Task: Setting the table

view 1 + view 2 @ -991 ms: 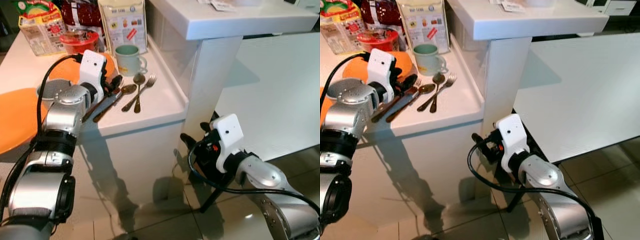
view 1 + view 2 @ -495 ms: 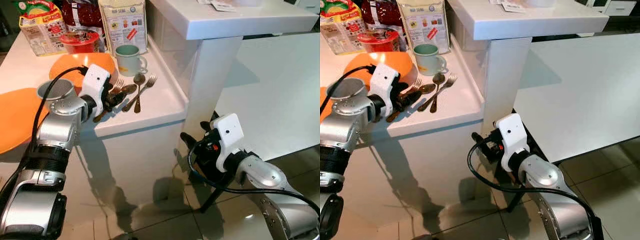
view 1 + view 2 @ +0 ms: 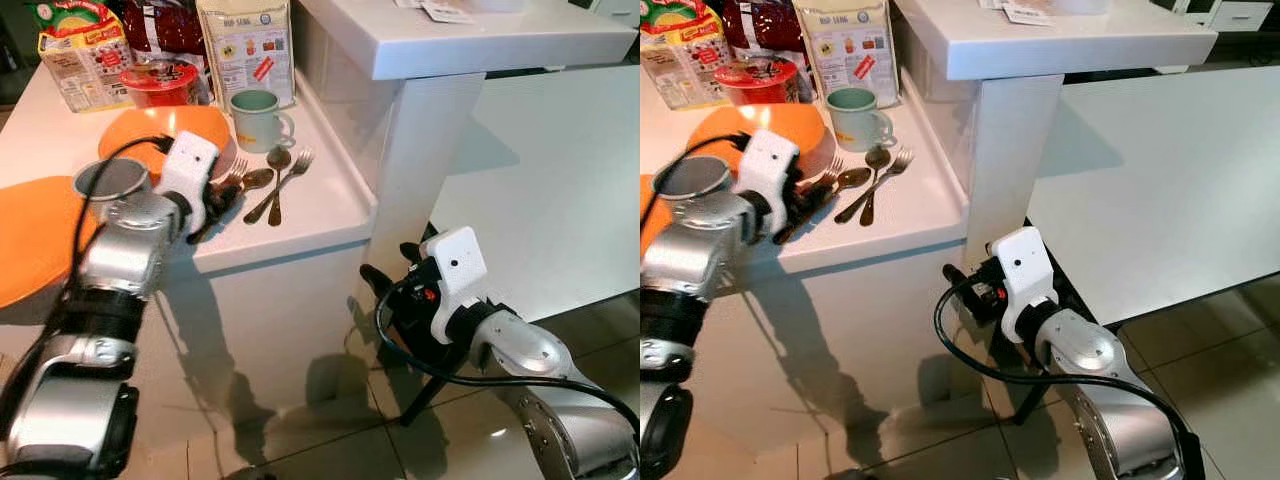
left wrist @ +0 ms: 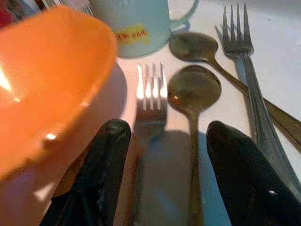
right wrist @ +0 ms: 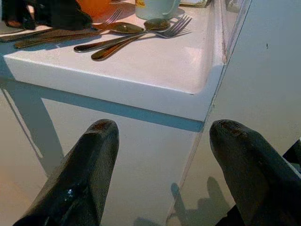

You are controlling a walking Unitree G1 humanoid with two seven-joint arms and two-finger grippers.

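The left tool (image 4: 162, 141) hangs open over the surface (image 3: 320, 205) — a fork (image 4: 149, 101) and spoon (image 4: 194, 94) lie between its fingers; the right tool (image 5: 164, 150) is open too.

Two silver metallic arms with black joint bands, white boxy wrist housings, black looping cables. Left gripper (image 3: 222, 196) and right gripper (image 3: 392, 272): long glossy black fingers.

White worktop (image 3: 330, 200), bright orange bowl (image 4: 42, 75), pale green mug (image 3: 256, 115) with a yellow label, silvery-bronze cutlery (image 3: 275, 185).
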